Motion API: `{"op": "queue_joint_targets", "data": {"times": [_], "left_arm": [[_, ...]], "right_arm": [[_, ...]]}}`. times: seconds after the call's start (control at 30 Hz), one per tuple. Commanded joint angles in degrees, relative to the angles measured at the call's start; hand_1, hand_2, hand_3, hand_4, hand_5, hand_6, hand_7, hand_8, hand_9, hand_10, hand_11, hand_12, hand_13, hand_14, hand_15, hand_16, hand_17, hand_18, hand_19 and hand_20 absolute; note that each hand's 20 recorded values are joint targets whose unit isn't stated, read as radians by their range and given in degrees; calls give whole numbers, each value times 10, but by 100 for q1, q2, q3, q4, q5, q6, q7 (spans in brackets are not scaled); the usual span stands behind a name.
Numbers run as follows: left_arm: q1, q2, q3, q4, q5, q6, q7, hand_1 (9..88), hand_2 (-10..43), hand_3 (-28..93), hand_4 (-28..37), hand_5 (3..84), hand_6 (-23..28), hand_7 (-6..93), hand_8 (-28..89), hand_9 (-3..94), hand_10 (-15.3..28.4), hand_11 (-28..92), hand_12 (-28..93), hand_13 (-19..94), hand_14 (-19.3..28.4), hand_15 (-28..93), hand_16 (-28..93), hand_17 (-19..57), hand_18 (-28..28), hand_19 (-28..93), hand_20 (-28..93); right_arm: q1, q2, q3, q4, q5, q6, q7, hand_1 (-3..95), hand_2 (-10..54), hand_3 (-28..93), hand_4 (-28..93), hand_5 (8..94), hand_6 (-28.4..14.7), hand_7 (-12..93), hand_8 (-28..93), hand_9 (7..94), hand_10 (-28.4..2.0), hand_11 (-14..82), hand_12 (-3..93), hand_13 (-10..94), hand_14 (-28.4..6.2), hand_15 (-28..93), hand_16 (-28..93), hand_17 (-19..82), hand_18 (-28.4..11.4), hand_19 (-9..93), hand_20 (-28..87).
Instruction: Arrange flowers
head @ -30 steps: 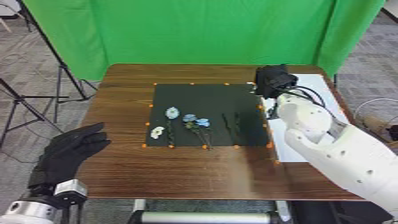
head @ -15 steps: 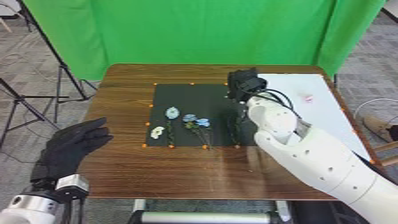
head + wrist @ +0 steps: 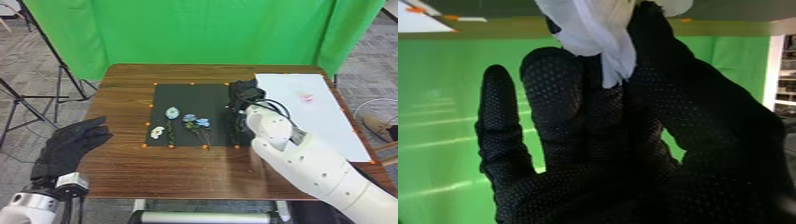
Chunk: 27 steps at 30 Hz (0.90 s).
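As we log the head view, the right robot hand (image 3: 244,95) is over the right side of the dark mat (image 3: 209,93), beside the white sheet (image 3: 329,127). From the right wrist view we record that this hand is grasping thin white petals (image 3: 580,35): its thumb (image 3: 691,95) and fingers (image 3: 551,70) close on them, and they drape down between. Part of the white material is hidden behind the glove, so we cannot tell its full shape.

We find the left robot hand (image 3: 73,145) at the left edge of the brown table (image 3: 124,172), released, its fingers relaxed and slightly bent.

On the mat we note the flowers, from left to right: a small white blossom (image 3: 157,132) near the lower left corner; a pale blue flower (image 3: 172,112), its dark stem pointing to the near edge; and a pair of blue blossoms (image 3: 202,122) with thin stems running the same way. Further right we see a dark green stem (image 3: 235,134), partly covered by the right arm.

We mark a small pink patch (image 3: 307,98) on the far part of the white sheet. Orange dots line the borders of mat and sheet. Behind the table we have a green curtain (image 3: 204,35).
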Motion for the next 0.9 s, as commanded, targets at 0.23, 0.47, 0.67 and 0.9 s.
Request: {"op": "queue_joint_targets", "data": {"times": [0.23, 0.47, 0.67, 0.9], "left_arm": [[59, -29, -18, 30, 38, -91, -135, 276, 59, 810, -112, 489, 147, 131, -78, 428, 231, 385, 118, 322, 284, 628, -124, -82, 221, 566, 210], [46, -37, -14, 37, 51, -111, -167, 278, 59, 812, -111, 497, 153, 137, -78, 429, 231, 387, 118, 323, 284, 629, -124, -82, 220, 566, 210], [136, -40, -18, 13, 51, -69, -103, 278, 60, 812, -111, 496, 153, 139, -79, 428, 231, 387, 117, 323, 284, 630, -124, -82, 220, 566, 210], [207, -44, 16, -12, 29, -18, -12, 278, 59, 812, -110, 496, 152, 140, -80, 427, 231, 389, 117, 323, 284, 630, -125, -82, 220, 567, 210]], "right_arm": [[-115, 35, 18, -244, 91, -18, -151, 413, -95, 791, -283, 707, 9, 320, -37, 766, -79, 327, 311, 608, -77, 718, 274, 119, -218, 692, 294], [-167, 163, 8, -444, -71, -375, -260, 325, -95, 834, -283, 683, 9, 273, -145, 686, -115, 441, 209, 556, -97, 743, 240, 94, -233, 667, 318], [-144, 261, -9, -604, -73, -499, -240, 280, -95, 831, -283, 627, -16, 255, -156, 608, -144, 457, 210, 493, -130, 762, 233, 66, -251, 651, 318], [36, 257, -37, -662, -191, -625, -303, 260, -95, 835, -283, 585, -34, 234, -144, 544, -166, 447, 204, 452, -157, 779, 203, 50, -268, 646, 322]]}}
